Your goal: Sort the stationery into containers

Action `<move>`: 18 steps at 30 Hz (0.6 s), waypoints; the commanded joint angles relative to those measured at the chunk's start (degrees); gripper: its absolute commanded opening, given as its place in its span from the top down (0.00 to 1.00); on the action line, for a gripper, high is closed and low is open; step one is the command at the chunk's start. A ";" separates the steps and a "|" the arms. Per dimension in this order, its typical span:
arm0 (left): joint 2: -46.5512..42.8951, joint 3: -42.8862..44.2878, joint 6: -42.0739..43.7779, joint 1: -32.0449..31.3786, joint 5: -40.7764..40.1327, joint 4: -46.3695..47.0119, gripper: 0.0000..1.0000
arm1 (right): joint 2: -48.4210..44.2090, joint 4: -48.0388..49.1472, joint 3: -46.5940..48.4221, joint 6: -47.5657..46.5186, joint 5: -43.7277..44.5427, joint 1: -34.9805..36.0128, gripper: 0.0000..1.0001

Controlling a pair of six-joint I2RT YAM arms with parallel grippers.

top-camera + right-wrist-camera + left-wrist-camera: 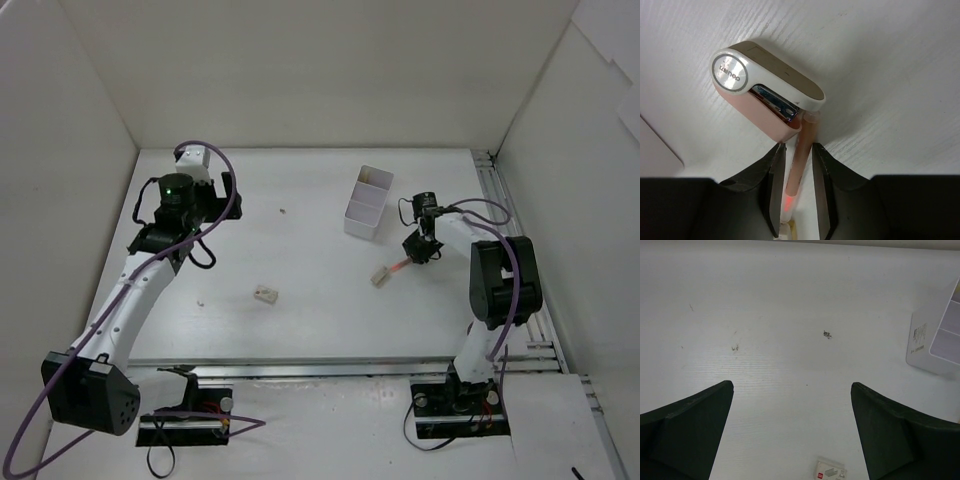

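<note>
My right gripper (pixel 799 152) has its two fingers drawn in tight on either side of a thin orange-red pen (pixel 803 142) that lies on the table. The pen's far end touches a pink and beige stapler (pixel 765 95). From above, this gripper (pixel 419 250) sits low just right of the pen (pixel 399 266) and stapler (pixel 380 276), below the white divided container (pixel 365 203). My left gripper (pixel 792 387) hangs wide open over bare table, holding nothing. A small beige staple box (pixel 831 472) lies near its right finger. In the top view the left gripper (pixel 228 196) is at the far left.
White walls close in the table on three sides. A small beige block (pixel 265 294) lies mid-table and a tiny piece (pixel 282 211) further back. A dark speck (pixel 827 334) marks the table. The container's corner (pixel 935 337) shows at the right edge of the left wrist view.
</note>
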 commanded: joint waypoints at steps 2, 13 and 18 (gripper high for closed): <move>-2.63 -0.53 -1.49 1.31 0.49 4.77 0.00 | 1.19 -6.07 4.05 -1.86 -0.21 0.03 0.77; -3.95 -2.02 -1.93 3.95 1.89 5.73 0.00 | -1.78 -8.71 6.25 -5.81 2.24 4.95 1.00; -3.16 -1.94 -2.02 3.95 4.43 6.35 0.00 | -10.21 -6.17 7.04 -11.70 7.33 10.92 1.00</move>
